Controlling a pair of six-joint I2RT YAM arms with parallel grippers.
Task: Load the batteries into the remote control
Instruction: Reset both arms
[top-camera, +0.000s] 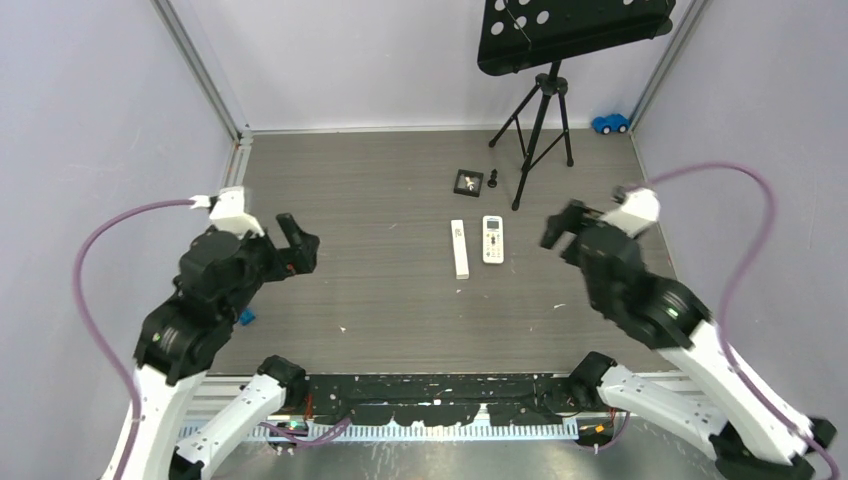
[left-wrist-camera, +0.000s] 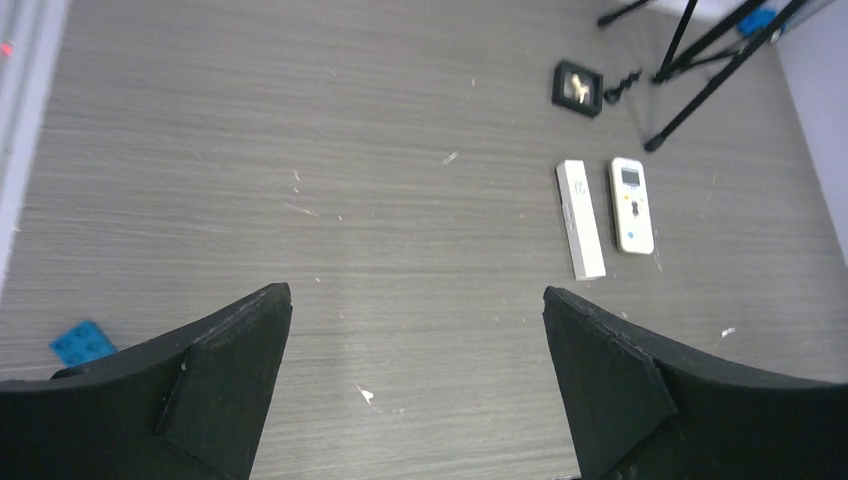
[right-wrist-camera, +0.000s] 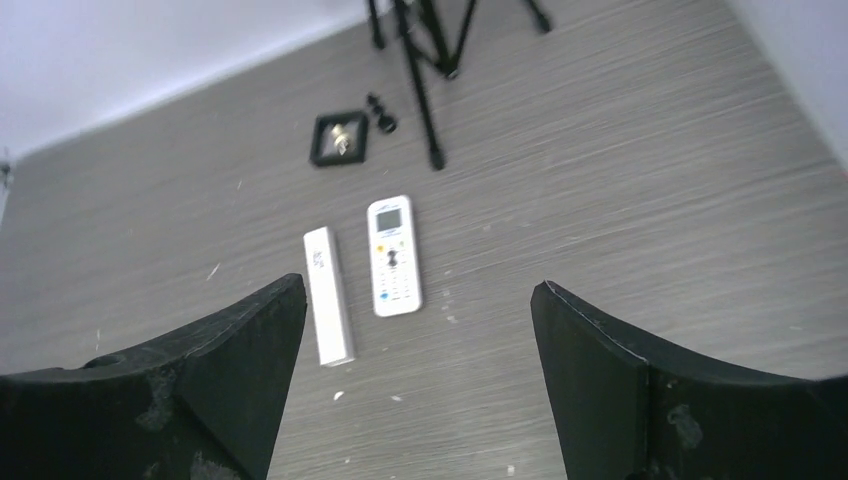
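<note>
The white remote control (top-camera: 493, 239) lies face up with its buttons showing, mid-table; it also shows in the wrist views (left-wrist-camera: 631, 204) (right-wrist-camera: 393, 256). A slim white bar (top-camera: 459, 248) (left-wrist-camera: 580, 219) (right-wrist-camera: 328, 295) lies parallel just left of it. The batteries are out of view. My left gripper (top-camera: 300, 241) (left-wrist-camera: 417, 295) hovers open and empty over bare table, far left of the remote. My right gripper (top-camera: 560, 226) (right-wrist-camera: 417, 285) stands open and empty to the right of the remote, touching nothing.
A small black square tray (top-camera: 468, 181) and a black knob (top-camera: 494, 180) sit behind the remote. A black tripod (top-camera: 535, 120) stands at the back. A blue toy car (top-camera: 610, 123) is in the far right corner, and a blue piece (top-camera: 246, 318) lies near the left arm.
</note>
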